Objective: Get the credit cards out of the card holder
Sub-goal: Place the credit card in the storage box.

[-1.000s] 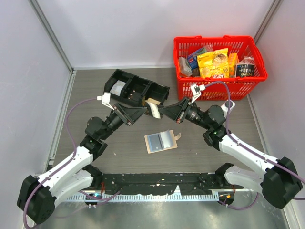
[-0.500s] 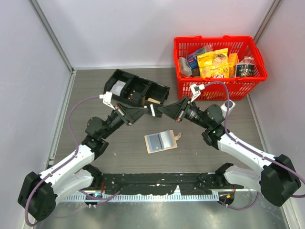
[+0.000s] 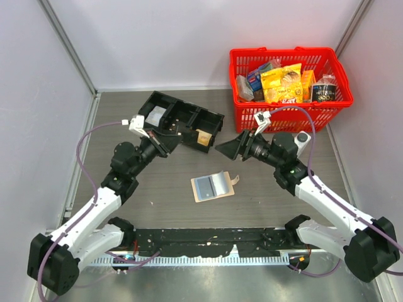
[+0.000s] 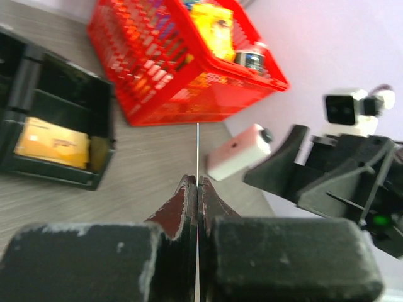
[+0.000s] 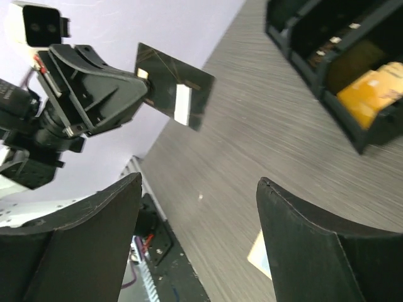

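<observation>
The card holder (image 3: 213, 186) lies open and flat on the table between the arms, light blue inside with a small tab on its right. My left gripper (image 3: 181, 136) (image 4: 198, 180) hangs by the black tray, shut on one of the credit cards. That card (image 4: 198, 148) shows only as a thin edge-on line in the left wrist view. In the right wrist view its face (image 5: 174, 94) looks dark with a white stripe. My right gripper (image 3: 223, 150) (image 5: 198, 184) is open and empty, above and to the right of the holder.
A black three-compartment tray (image 3: 165, 100) (image 4: 101, 135) sits at the back, with a tan-orange packet (image 4: 53, 142) in it. A red basket (image 3: 286, 118) (image 4: 157, 94) full of groceries stands at the back right. A small white box (image 4: 236, 151) lies by the basket.
The card passed from the right gripper to the left. The left gripper shut on it and carried it up-left toward the tray. The right gripper opened and drew back to the right.
</observation>
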